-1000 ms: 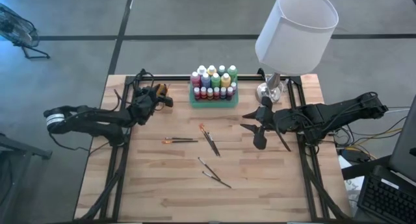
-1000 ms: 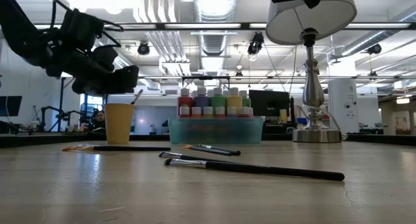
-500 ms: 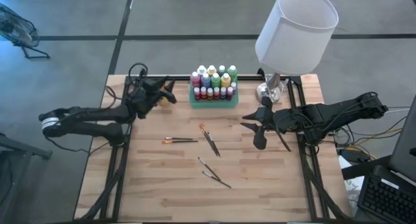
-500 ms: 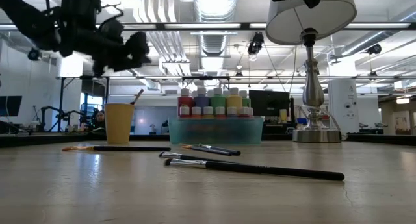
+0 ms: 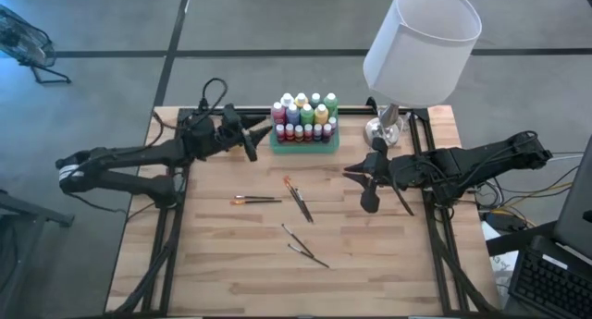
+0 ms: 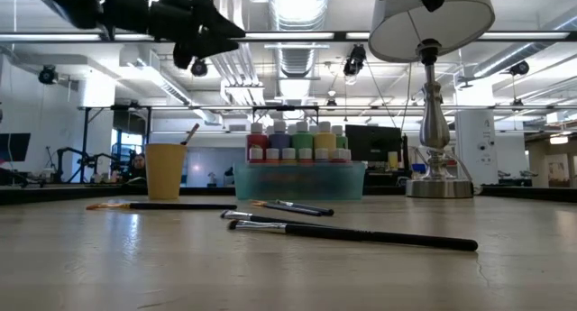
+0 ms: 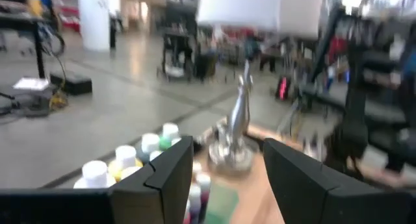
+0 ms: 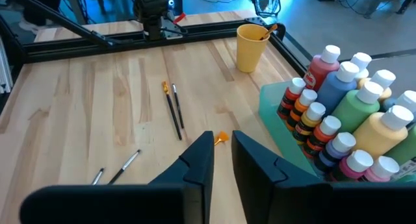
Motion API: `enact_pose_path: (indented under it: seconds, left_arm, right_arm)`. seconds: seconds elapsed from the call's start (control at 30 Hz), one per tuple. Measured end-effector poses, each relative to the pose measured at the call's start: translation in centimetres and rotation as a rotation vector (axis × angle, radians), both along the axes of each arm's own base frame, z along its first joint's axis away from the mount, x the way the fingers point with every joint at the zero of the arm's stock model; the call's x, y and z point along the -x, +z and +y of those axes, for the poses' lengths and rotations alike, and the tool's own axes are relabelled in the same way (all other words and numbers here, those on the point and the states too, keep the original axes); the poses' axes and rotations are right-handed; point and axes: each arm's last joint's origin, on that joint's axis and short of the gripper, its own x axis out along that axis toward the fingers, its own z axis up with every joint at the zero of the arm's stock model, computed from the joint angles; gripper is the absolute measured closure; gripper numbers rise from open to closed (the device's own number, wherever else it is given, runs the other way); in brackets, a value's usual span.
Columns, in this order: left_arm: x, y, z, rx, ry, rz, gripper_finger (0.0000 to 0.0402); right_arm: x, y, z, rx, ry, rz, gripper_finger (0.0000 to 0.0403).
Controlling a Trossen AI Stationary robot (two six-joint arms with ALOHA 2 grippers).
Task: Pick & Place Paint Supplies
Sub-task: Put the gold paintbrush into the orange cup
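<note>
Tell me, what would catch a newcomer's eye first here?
Probably the green tray packed with bright paint bottles at the table's far edge, and the big white lamp beside it. Then the brushes scattered mid-table, with the left gripper raised near the tray and the right gripper waiting opposite.
</note>
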Motion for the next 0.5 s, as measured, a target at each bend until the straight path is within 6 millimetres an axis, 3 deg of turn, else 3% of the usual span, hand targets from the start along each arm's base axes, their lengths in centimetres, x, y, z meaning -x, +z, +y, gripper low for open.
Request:
enact_pose_path:
  seconds: [0.3, 0.5]
  left_arm:
    - [-0.8, 2.6, -2.4, -0.016, -0.121, 0.348, 0.0209]
    - [-0.4, 4.7, -5.0, 0.003, -0.172, 0.458, 0.0209]
  right_arm:
    - [0.0, 0.0, 0.0, 0.000, 0.000, 0.000, 0.0365]
    - [0.0, 0.0, 0.0, 0.000, 0.000, 0.000, 0.0354]
